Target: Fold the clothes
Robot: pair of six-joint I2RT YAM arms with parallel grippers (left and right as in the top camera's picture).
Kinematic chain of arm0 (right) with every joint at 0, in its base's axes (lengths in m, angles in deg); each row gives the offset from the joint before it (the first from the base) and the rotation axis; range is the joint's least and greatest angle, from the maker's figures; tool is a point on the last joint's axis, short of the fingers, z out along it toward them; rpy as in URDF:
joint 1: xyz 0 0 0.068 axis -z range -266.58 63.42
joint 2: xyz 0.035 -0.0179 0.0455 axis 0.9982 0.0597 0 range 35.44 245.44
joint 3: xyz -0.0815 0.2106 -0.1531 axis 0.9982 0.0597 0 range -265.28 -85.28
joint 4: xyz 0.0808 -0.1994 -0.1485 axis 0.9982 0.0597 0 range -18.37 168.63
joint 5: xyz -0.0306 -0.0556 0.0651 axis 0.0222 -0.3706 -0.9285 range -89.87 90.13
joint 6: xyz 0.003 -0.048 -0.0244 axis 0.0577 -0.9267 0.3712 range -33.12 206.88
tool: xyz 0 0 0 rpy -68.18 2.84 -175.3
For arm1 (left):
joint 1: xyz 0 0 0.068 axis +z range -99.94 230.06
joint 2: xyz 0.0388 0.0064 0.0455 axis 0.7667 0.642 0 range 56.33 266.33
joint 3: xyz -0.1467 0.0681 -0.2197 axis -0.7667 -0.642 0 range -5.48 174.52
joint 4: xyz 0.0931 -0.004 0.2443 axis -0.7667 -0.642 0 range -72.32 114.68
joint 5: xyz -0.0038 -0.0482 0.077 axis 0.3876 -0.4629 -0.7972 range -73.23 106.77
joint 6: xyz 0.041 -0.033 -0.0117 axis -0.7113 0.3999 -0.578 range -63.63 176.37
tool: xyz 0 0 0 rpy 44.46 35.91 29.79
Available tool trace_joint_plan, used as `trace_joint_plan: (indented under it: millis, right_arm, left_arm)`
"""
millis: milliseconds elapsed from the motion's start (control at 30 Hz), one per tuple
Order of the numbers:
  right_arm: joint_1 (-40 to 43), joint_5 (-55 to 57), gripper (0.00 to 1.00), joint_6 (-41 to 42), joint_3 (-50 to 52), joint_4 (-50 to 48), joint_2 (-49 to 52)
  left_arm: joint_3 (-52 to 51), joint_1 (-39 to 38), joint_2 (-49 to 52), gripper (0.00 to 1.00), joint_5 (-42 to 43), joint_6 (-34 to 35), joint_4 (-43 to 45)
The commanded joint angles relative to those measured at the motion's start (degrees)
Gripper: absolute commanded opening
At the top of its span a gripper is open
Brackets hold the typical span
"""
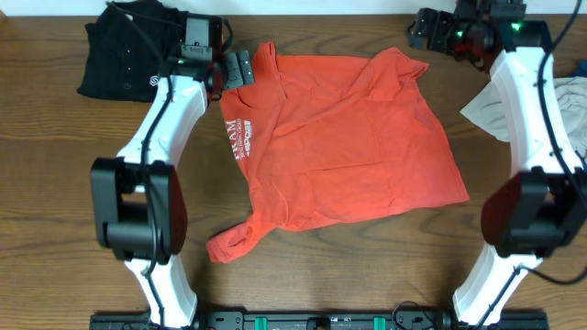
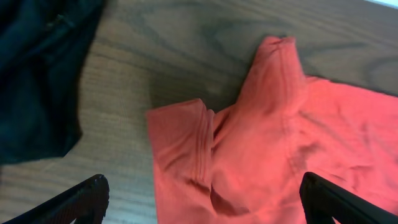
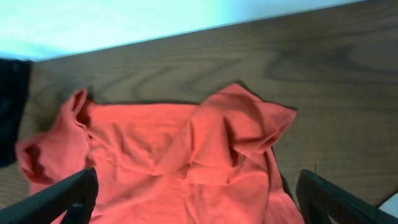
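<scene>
**Jaws wide, both empty**

The left gripper and right gripper gape fully at the far edge of the red-orange T-shirt, gripping nothing. The shirt is soft, creased knit, spread roughly flat mid-table on woodgrain. Its long axis runs left to right. White lettering sits sideways near its left edge, and a twisted sleeve trails near-left. A black garment is bunched far-left.
</scene>
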Motion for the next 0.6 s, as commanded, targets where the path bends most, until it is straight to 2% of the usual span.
trace_joint_plan:
  millis: [0, 133, 567]
  right_arm:
    - [-0.94, 1.84, 0.99, -1.46, -4.9, 1.36, 4.76]
    - [-1.4, 2.1, 0.99, -1.51, -8.17, 1.92, 9.01]
    - [-1.46, 2.27, 0.99, -2.75, -8.26, 0.63, 16.28]
  left_arm:
    - [3.89, -0.15, 2.73, 0.98, -0.37, -2.03, 0.13]
    - [4.98, -0.15, 5.31, 0.98, -0.37, -2.23, 1.46]
    - [4.96, -0.13, 11.61, 0.98, -0.24, -2.19, 1.42]
